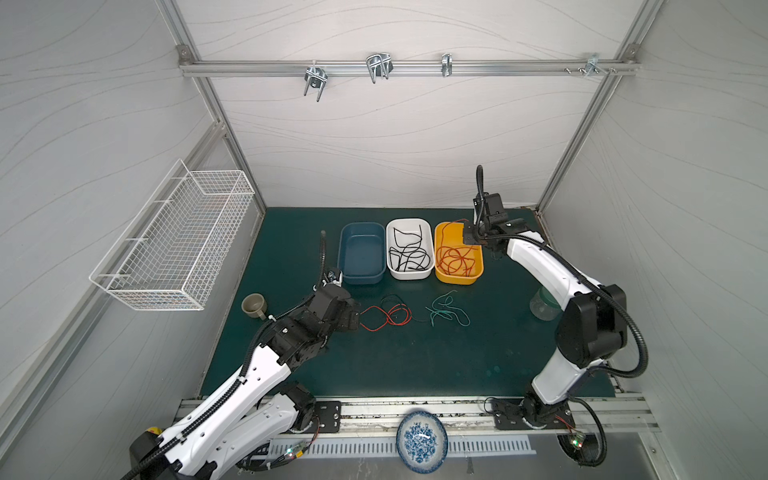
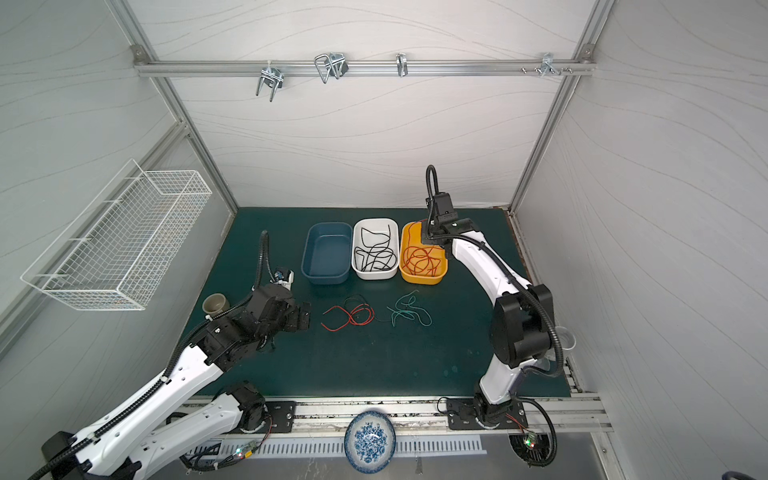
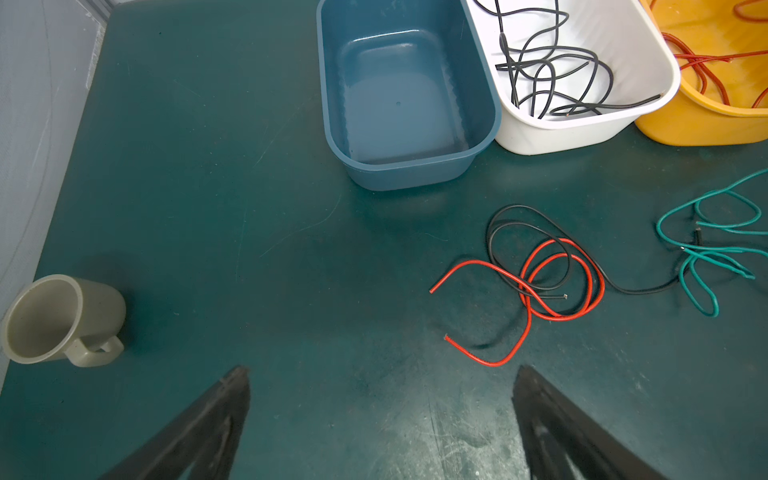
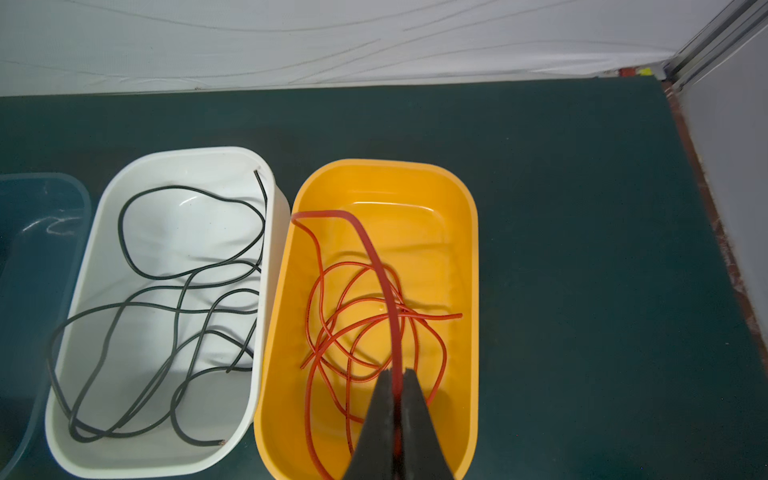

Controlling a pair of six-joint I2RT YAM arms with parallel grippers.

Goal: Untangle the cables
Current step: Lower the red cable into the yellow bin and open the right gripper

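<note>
Right jaws are pressed together, pinching 1 red cable (image 4: 376,266) above the yellow tub (image 4: 465,249). The cable arches up from the grip and drops back among the red loops there. Left jaws are spread wide, holding nothing, well above the tabletop (image 3: 208,208).

Tubs: 3 in a row at 12 o'clock of the tabletop. The blue tub (image 3: 407,174) holds nothing. The white tub (image 4: 187,160) sits at its 3 o'clock, and the yellow at 3 o'clock of that.

Cables, counted:
- Yellow tub: red only, several overlapped, number unclear, plus the 1 held.
- White tub: black cables (image 4: 178,308), at least 2.
- Tabletop centre: loose red (image 3: 494,365), 2 ends seen, likely 1. 1 black cable (image 3: 636,291) loops through it and runs toward 3 o'clock into the teal cables (image 3: 723,249), at least 2.

Left jaws sit at 9 o'clock of that loose pile.

Handling, by judgement: light, limp, string-thin, with a smooth sheath likely to slip. Loops will snag at crossings. Best hold is a free end or a bare run clear of crossings, pulled slowly.
</note>
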